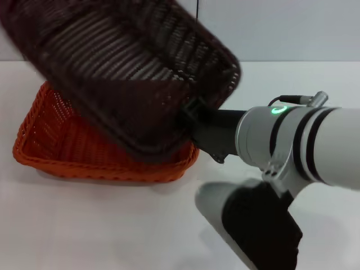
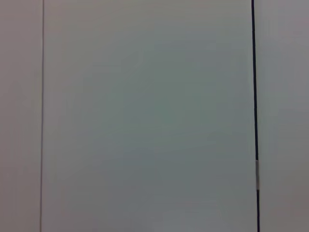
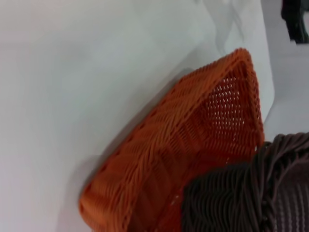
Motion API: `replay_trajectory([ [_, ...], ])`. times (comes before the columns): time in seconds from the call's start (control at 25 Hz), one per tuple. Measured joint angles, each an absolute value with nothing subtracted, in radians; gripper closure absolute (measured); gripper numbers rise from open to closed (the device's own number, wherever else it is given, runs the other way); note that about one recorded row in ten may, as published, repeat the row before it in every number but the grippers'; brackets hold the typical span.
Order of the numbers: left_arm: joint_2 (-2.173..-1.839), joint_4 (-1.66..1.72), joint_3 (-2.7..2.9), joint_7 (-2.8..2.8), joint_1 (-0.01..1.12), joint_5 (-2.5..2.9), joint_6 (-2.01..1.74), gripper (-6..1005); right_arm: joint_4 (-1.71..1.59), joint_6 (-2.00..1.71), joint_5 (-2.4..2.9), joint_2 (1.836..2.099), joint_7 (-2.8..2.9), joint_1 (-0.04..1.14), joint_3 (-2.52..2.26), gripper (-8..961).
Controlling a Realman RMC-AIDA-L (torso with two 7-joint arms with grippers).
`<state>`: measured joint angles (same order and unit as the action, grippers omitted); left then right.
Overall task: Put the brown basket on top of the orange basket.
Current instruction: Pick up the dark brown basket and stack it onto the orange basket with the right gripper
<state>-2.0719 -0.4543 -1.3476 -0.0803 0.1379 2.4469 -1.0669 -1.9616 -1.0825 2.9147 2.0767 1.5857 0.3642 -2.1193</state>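
Note:
The brown basket [image 1: 129, 73] hangs tilted in the air, its low corner dipping into the orange basket [image 1: 56, 149]. The orange basket rests flat on the white table [image 1: 101, 225], at the left. My right gripper [image 1: 190, 114] comes in from the right and is shut on the brown basket's right rim; its fingertips are hidden by the weave. In the right wrist view the brown basket's rim [image 3: 241, 198] overlaps the orange basket's inner wall [image 3: 159, 159]. My left gripper is out of view; the left wrist view shows only a pale wall.
My right arm's white and black forearm [image 1: 292, 146] and elbow [image 1: 253, 225] fill the lower right of the head view. A pale wall [image 1: 292, 28] stands behind the table. A thin black vertical line [image 2: 254, 96] runs down the wall in the left wrist view.

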Motion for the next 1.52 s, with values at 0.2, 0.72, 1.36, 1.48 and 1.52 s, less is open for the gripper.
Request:
replay_trajectory([
  [0.2, -2.072, -0.453, -1.332, -0.059, 0.138, 2.445, -1.066, 201, -1.886, -0.917, 2.912, 2.073, 1.441, 0.314, -2.127, 782],
  [0.72, -2.072, -0.458, -1.329, -0.055, 0.134, 2.445, -1.072, 201, -1.792, -0.848, 2.897, 2.064, 1.339, 0.311, -2.058, 770],
  [1.36, -2.072, -0.460, -1.332, -0.055, 0.148, 2.445, -1.067, 201, -1.752, -0.852, 2.852, 2.056, 1.400, 0.337, -2.064, 756],
  [1.48, -2.071, -0.458, -1.334, -0.055, 0.152, 2.445, -1.066, 201, -1.780, -0.874, 2.855, 2.056, 1.406, 0.315, -2.054, 647],
  [1.52, -2.071, -0.458, -1.334, -0.055, 0.152, 2.445, -1.066, 201, -1.780, -0.874, 2.855, 2.056, 1.406, 0.315, -2.054, 593],
])
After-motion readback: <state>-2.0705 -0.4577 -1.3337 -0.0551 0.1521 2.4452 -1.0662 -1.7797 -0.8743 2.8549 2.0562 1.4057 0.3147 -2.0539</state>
